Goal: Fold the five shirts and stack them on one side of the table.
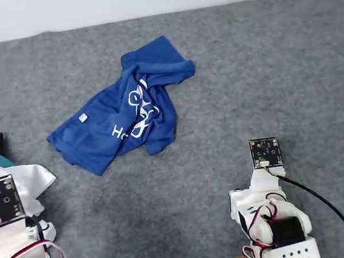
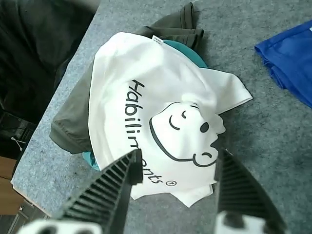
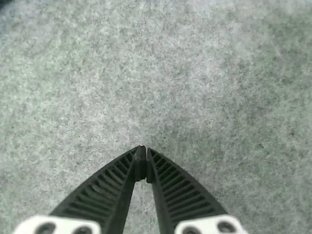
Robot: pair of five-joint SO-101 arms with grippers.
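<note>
A crumpled blue shirt [image 1: 127,113] with white print lies on the grey felt table, left of centre; its corner [image 2: 290,58] also appears in the left wrist view. A folded white shirt [image 2: 165,126] with a smiling-face print tops a stack at the table's left edge, over a teal shirt [image 2: 187,51] and a dark olive shirt [image 2: 73,122]. In the high view the stack [image 1: 9,177] sits under the left arm. My left gripper [image 2: 178,163] hovers open over the white shirt. My right gripper [image 3: 145,163] is shut on nothing above bare felt, near the front right.
The table's left edge [image 2: 48,105] runs close beside the stack, with dark floor beyond. The right arm's base [image 1: 273,231] and its cable stand at the front. Bare felt [image 1: 280,66] stretches across the right half.
</note>
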